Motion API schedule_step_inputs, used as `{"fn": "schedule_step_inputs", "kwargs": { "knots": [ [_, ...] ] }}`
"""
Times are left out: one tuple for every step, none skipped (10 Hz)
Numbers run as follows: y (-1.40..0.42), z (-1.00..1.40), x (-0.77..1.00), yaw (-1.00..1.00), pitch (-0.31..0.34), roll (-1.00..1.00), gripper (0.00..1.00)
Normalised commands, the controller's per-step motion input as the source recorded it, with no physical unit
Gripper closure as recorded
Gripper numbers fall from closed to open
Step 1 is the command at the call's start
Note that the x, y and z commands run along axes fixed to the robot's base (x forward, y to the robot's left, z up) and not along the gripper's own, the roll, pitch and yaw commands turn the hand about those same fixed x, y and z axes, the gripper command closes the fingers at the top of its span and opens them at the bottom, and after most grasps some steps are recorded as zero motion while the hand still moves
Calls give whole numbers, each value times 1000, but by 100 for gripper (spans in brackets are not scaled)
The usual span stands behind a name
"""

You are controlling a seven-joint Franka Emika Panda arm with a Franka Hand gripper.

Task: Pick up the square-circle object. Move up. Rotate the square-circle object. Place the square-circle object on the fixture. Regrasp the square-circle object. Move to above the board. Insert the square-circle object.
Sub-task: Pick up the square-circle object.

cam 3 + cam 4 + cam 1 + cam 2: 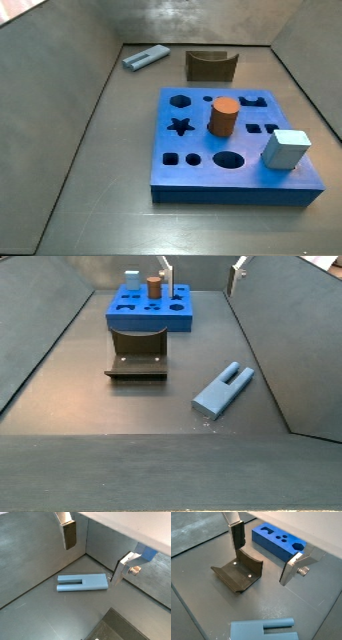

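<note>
The board (234,140) is the largest thing here, a bright-blue slab with an orange cylinder (223,116) and a pale cube (285,149) standing in it. In a wrist view it lies beyond the gripper (264,553), past the fingers. A careless swing toward it later could knock those standing pieces.

The fixture (238,573), the dark notched block, sits just beneath and between the gripper's fingers in that wrist view, apart from them. Descending straight from here would risk hitting the fixture, not the peg.

The square-circle object (83,582) lies flat on the floor, below the gripper (93,553) and nearer its silver finger (121,568) than the dark-padded one in the wrist view; in a side view it rests well apart from the fixture, near the side wall (225,389). It looks slotted at one end, so a grip across the forked part could, in my judgement, pinch unevenly and let it twist or slip during the lift.

The gripper is spread wide with nothing between its pads, hanging above the floor. Closeness to the wall may limit finger clearance.
</note>
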Motion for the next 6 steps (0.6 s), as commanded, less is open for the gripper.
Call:
{"fn": "schedule_step_inputs", "kwargs": {
  "knots": [
    [57,-57,0,-134,0,-4,0],
    [251,-317,31,-454,0,-150,0],
    [234,-477,0,-569,0,-154,0],
    [223,-571,-23,-589,0,-150,0],
    [191,-657,-63,-611,-9,-159,0],
    [191,-674,-57,-597,-21,-171,0]
  ]
}}
